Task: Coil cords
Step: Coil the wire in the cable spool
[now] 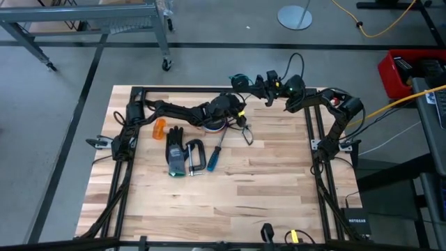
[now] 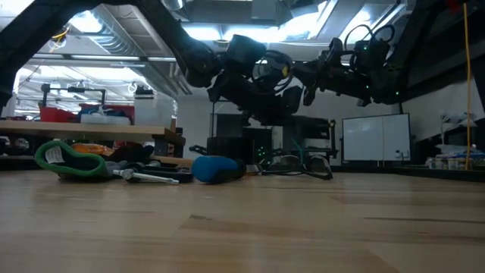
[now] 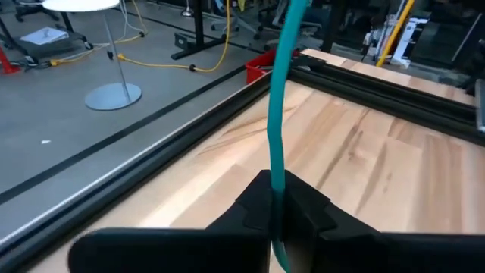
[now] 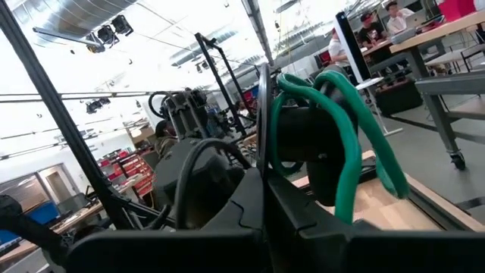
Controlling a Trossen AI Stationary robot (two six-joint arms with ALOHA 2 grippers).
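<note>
Item 1: thin teal-green cord (image 3: 277, 114). Held in the air above the table's 12 o'clock edge, spanning both grippers; loops of it (image 4: 356, 144) show in the right wrist view.

Item 2: left gripper (image 3: 274, 220). Raised above the table toward 12 o'clock; dark fingers pinched together on the teal-green cord, which runs straight away from the fingertips.

Item 3: right gripper (image 4: 261, 189). Raised at about 1 o'clock, near the left gripper; fingers pressed together, with the looped teal-green cord passing at their tips.

Item 4: black thin cord (image 1: 247, 132). Lies loose on the pale wooden table (image 1: 230, 195), toward 12 o'clock, just beside the left arm.

Item 5: blue-handled screwdriver (image 1: 213, 157). Flat on the boards near centre, at 11 o'clock.

Item 6: black metal C-clamp (image 1: 194, 155). Just beside the screwdriver, on its 9 o'clock side.

Item 7: black-and-green work glove (image 1: 175, 151). Flat, touching the clamp's 9 o'clock side.

Item 8: orange translucent cylinder (image 1: 160, 128). At 10 o'clock, beside the left arm.
</note>
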